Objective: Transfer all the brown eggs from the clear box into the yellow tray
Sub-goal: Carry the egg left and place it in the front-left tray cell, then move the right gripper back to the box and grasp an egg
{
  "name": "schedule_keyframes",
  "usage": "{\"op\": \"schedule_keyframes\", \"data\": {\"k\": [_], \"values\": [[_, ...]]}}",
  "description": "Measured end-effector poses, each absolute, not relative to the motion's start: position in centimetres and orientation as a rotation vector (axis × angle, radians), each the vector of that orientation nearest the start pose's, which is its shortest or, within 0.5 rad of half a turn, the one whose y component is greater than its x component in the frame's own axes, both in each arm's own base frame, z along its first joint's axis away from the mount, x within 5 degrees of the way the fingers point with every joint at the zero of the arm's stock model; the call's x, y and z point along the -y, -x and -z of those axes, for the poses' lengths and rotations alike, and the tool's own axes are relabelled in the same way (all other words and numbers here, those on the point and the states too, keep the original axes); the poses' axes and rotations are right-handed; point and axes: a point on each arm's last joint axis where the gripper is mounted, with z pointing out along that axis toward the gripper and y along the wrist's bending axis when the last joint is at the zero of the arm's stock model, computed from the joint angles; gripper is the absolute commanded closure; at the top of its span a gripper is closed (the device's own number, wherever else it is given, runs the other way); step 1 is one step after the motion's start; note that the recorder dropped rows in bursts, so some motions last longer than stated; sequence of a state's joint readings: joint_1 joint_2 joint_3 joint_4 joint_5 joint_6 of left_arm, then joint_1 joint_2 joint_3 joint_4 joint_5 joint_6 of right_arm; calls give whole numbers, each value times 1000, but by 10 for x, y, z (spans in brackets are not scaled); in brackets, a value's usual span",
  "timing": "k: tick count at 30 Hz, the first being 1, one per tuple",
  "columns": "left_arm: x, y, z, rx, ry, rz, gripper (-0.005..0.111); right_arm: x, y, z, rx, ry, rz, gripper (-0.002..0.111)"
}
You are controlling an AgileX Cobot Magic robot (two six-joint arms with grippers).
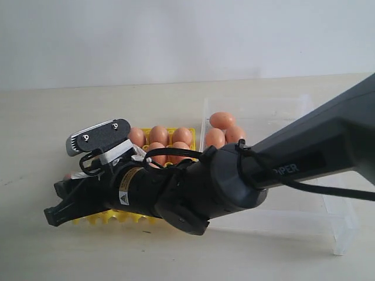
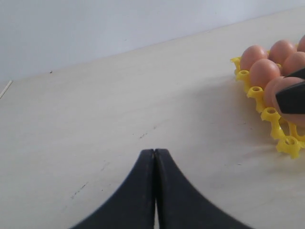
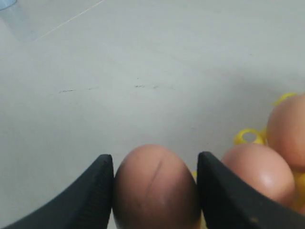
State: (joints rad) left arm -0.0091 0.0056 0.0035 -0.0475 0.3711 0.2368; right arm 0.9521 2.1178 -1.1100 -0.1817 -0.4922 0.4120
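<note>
Right pincer (image 3: 155, 160): clamped on a brown egg (image 3: 155, 191), at the yellow tray (image 1: 117, 218)'s left edge!
Egg axis: lengthwise along the pincer, tip outward.
Left pincer (image 2: 155, 155): together.

- The right arm (image 1: 304, 155) enters from the right edge and reaches across the middle to the lower left.
- Its gripper (image 1: 55, 202) sits low over the left front of the tray (image 1: 117, 218); the jaws' gap is unclear from here.
- A camera (image 1: 96, 136) rides above the wrist.
- Five eggs (image 1: 159, 134) show in the tray's far rows; the arm hides the rest.
- The box (image 1: 343, 231) lies on the right, just beside the tray, with three eggs (image 1: 221, 120) clustered in its upper left corner.
- The table (image 1: 58, 117) is pale.
</note>
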Motion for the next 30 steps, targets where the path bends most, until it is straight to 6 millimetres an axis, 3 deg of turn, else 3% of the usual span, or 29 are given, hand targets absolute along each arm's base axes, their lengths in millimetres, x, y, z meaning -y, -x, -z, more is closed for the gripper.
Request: {"op": "schedule_keyframes", "data": {"k": [8,11,16,18,21,25,27,30], "values": [[2,-53,-178,-1854,-200,-111,107,-353,-248,-120,-1939,800,-808,54],[2,-53,-178,-1854,-200,-111,107,-353,-249,-120,-1938,800,-806,48],[2,-53,-178,-1854,-200,-111,107,-352,-250,-120,-1935,797,-804,48],[2,-53,-178,-1854,-200,-111,107,-351,-251,-120,-1936,795,-803,53],[2,-53,-178,-1854,-200,-111,107,-349,-250,-130,-1952,818,-768,76],[2,-53,-178,-1854,-200,-111,107,-327,-259,-182,-1969,883,-601,108],[2,-53,-178,-1854,-200,-111,107,-306,-272,-213,-2002,876,-503,108],[2,-53,-178,-1854,-200,-111,107,-263,-297,-241,-2124,794,-366,108]]}}
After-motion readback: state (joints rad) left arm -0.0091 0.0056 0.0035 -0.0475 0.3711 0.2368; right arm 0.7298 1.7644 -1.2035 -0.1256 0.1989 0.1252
